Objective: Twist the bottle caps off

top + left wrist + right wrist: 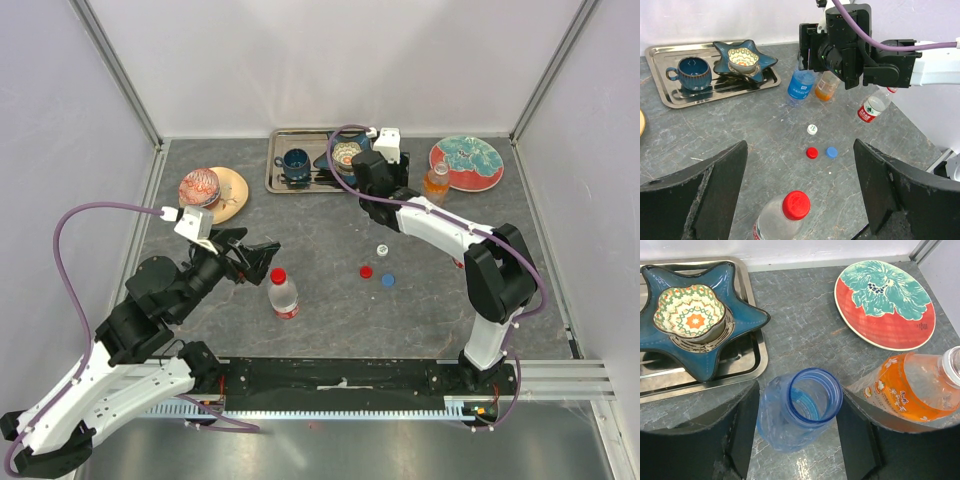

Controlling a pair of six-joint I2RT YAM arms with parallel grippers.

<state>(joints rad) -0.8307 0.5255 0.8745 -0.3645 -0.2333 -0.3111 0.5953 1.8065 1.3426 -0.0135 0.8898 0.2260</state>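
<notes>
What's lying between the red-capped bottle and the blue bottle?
A white cap, a red cap and a blue cap, loose; seen in left wrist view.

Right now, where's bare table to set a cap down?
Bare room between the tray and the capped bottle, and from the red cap and blue cap to the near edge. Crowded at the right gripper: blue bottle between its jaws, orange bottle beside.
</notes>
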